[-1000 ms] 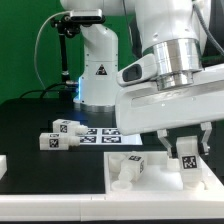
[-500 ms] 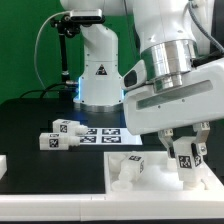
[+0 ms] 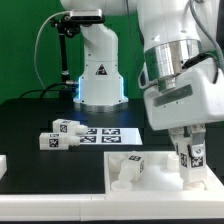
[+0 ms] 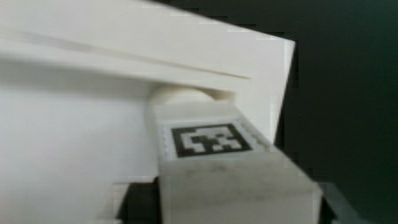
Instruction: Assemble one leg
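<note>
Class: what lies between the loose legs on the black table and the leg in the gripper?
In the exterior view, another leg sits on the white panel, short of the leg the gripper holds.

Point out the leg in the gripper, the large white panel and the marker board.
the leg [image 3: 190, 158], exterior view, on the tag on its facing side.
the panel [image 3: 158, 178], exterior view, on a bare stretch of its flat surface.
the marker board [image 3: 105, 133], exterior view, on its printed tags.
</note>
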You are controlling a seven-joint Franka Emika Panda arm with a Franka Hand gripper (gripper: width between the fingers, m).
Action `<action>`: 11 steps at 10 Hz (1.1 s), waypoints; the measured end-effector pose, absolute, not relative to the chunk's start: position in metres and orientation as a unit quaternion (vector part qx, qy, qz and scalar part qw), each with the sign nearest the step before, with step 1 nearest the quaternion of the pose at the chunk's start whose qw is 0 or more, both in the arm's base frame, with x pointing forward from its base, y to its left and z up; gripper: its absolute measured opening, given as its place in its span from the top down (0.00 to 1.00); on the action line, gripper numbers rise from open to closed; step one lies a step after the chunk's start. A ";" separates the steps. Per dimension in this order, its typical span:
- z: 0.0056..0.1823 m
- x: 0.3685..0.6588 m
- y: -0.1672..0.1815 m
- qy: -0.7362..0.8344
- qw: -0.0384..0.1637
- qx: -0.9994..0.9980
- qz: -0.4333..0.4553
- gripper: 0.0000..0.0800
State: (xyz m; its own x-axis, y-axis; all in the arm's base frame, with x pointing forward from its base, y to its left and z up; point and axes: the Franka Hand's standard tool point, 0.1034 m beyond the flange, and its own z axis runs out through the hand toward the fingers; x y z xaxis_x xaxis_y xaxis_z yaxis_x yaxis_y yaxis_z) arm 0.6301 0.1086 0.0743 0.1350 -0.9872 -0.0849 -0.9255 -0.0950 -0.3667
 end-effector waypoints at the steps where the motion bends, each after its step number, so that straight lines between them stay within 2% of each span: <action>1: 0.074 0.630 0.107 0.639 0.166 -0.745 -0.096 0.61; 2: 0.074 0.630 0.107 0.639 0.166 -0.745 -0.095 0.61; 3: 0.074 0.630 0.107 0.639 0.166 -0.745 -0.095 0.38; 4: 0.073 0.630 0.107 0.632 0.165 -0.751 -0.097 0.26; 5: 0.070 0.625 0.098 0.571 0.151 -0.799 -0.109 0.26; 6: 0.072 0.623 0.089 0.528 0.143 -0.829 -0.114 0.20; 9: 0.077 0.625 0.101 0.371 0.122 -0.916 -0.092 0.19; 11: 0.085 0.630 0.100 0.323 0.120 -0.932 -0.109 0.19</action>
